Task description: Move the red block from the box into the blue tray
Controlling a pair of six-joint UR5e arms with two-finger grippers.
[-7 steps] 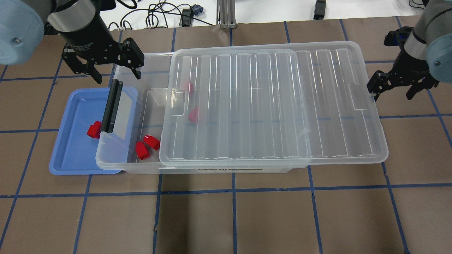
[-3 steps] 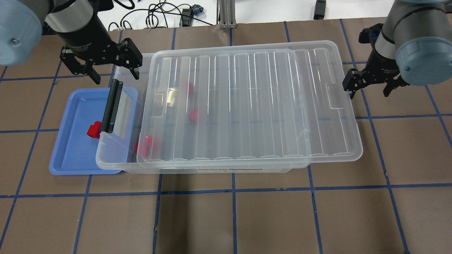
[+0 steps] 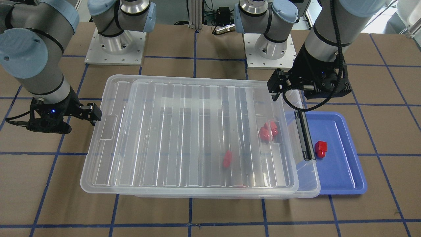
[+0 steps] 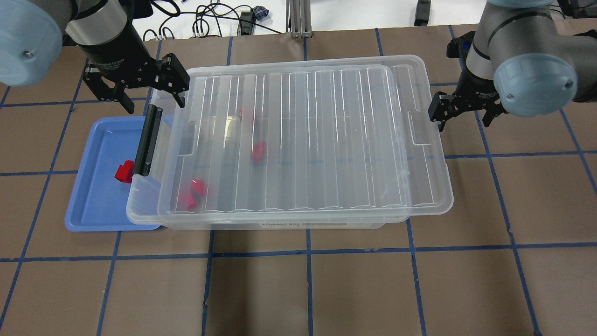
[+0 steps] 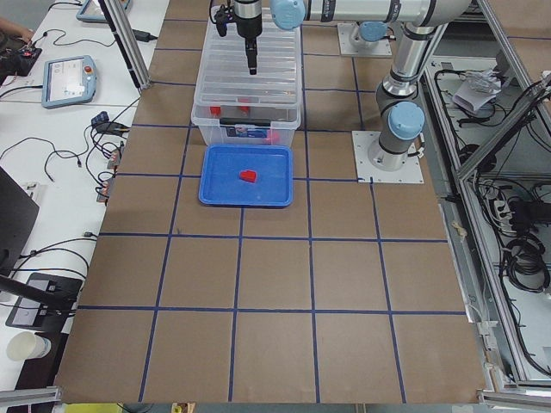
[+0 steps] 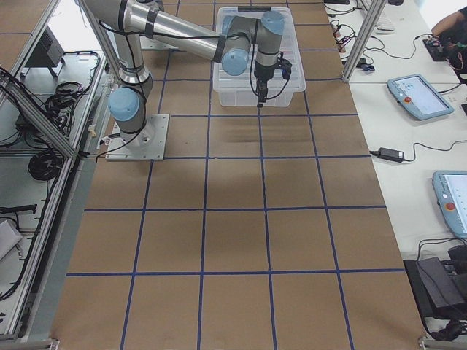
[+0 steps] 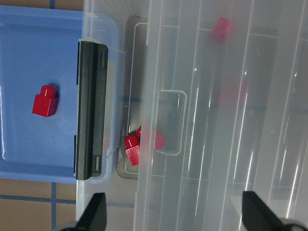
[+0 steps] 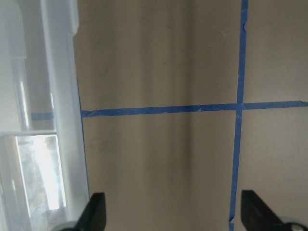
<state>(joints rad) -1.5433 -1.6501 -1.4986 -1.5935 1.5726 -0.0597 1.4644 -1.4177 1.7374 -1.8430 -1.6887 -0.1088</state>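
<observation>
One red block (image 4: pixel 124 171) lies in the blue tray (image 4: pixel 93 205), next to the black latch handle (image 4: pixel 148 140) of the clear box (image 4: pixel 144 212). It also shows in the left wrist view (image 7: pixel 44 101). The ribbed lid (image 4: pixel 303 140) covers nearly the whole box. Four more red blocks (image 4: pixel 197 193) (image 4: pixel 258 151) (image 4: pixel 246 114) show through the lid. My left gripper (image 4: pixel 154 102) is open and empty above the box's far left corner. My right gripper (image 4: pixel 461 121) is open and empty at the lid's right end, one finger at the lid's edge.
The box's left end overlaps the blue tray's right side (image 3: pixel 345 174). The table is brown with blue tape lines (image 4: pixel 308 247). Cables (image 4: pixel 205 21) lie beyond the table's far edge. The lid's rim (image 8: pixel 57 120) fills the left of the right wrist view.
The right gripper has moved left and the lid has slid left with it, now covering the two red blocks by the box's open left end. The left gripper has barely moved.
</observation>
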